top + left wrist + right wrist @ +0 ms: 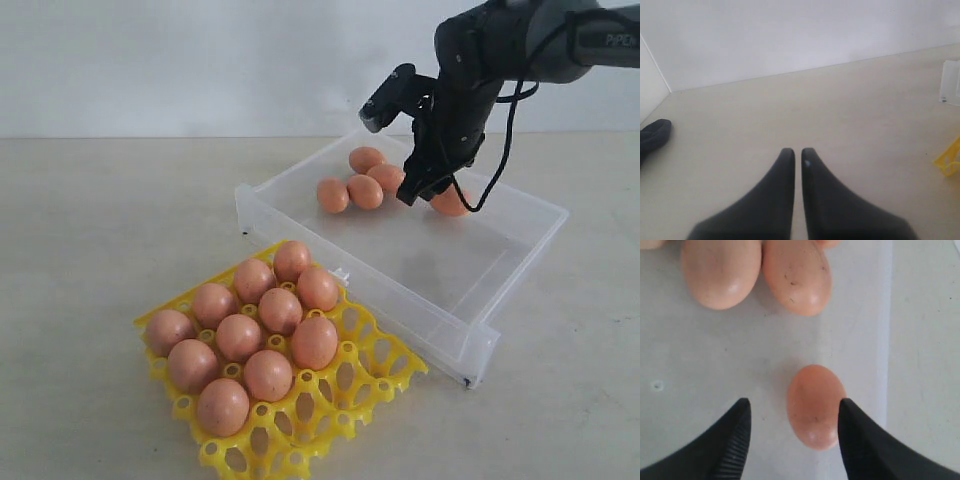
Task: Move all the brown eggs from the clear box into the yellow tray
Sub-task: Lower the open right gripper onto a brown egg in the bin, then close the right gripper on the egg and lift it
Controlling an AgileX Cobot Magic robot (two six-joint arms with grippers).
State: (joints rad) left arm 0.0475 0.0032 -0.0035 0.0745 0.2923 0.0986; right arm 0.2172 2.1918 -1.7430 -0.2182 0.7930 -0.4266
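Exterior view: comes in from upper right with the right arm, wrist bent steeply down into the clear box. Reads "PiPE" on the upper link, cut off by the frame edge. Has the right gripper closed on one brown egg on the box floor, other brown eggs clustered near. More seated in the yellow tray. Left wrist view: left gripper closed on nothing above the bare table.

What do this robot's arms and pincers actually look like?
The right arm is black with a grey upper section bearing white lettering, a looping black cable and a small black box at the wrist. The right gripper and left gripper have black fingers tapering to rounded tips; the right one's inner faces are ribbed.
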